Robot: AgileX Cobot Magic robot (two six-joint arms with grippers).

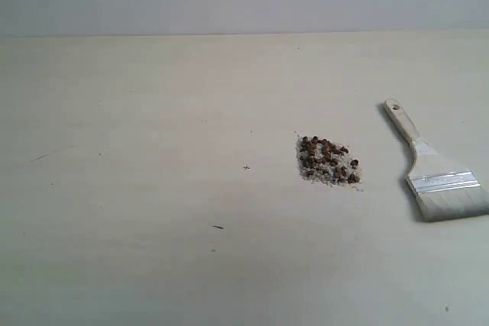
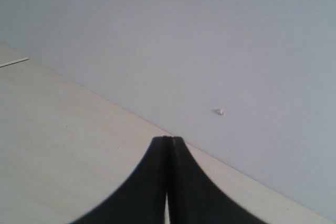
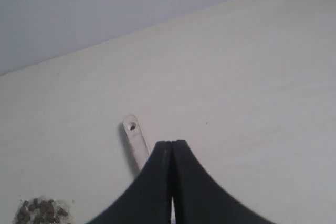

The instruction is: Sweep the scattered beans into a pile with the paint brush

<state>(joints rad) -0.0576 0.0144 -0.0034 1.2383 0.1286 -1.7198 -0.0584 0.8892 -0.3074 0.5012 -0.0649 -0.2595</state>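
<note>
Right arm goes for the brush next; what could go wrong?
The right gripper is shut; lowered onto the paint brush like that, it would likely shove it, not grasp it. The brush lies flat on the table, so a pinch may scrape the surface. The beans lie nearby; a nudged brush could scatter them.

Pale wood-grain tabletop [image 1: 153, 97], faintly speckled. Lying on it: beans [image 1: 328, 162] with whitish crumbs in one compact patch; near them but apart, paint brush [image 1: 435, 177], holed handle end toward the far edge.
</note>
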